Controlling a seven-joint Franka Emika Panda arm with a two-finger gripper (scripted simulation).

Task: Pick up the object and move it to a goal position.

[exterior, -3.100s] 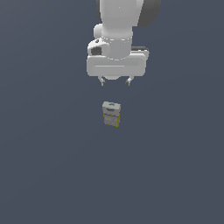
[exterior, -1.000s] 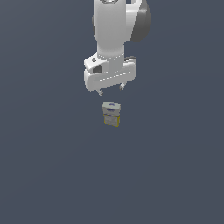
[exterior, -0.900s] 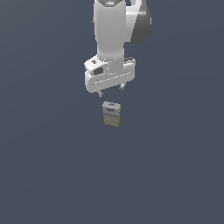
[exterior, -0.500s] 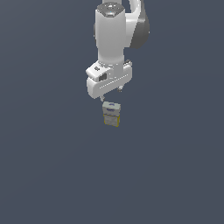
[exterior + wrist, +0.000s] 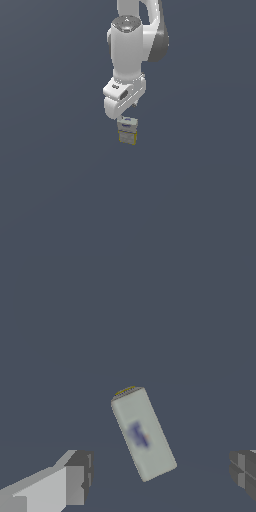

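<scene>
The object (image 5: 128,131) is a small pale grey-white carton with yellow edging and a blue mark on top, standing on the dark grey floor. In the wrist view the object (image 5: 143,433) lies between my two spread fingers, one fingertip (image 5: 75,483) on one side and the other (image 5: 244,471) far off on the opposite side, neither touching it. My gripper (image 5: 125,115) hangs just above the carton in the exterior view, its fingertips mostly hidden behind the hand. The gripper (image 5: 160,478) is open.
The flat dark grey floor (image 5: 60,190) surrounds the carton on all sides. The white arm (image 5: 131,45) rises from the hand toward the upper edge of the exterior view.
The hand has come down toward the carton and turned about its axis. The carton has not moved.
</scene>
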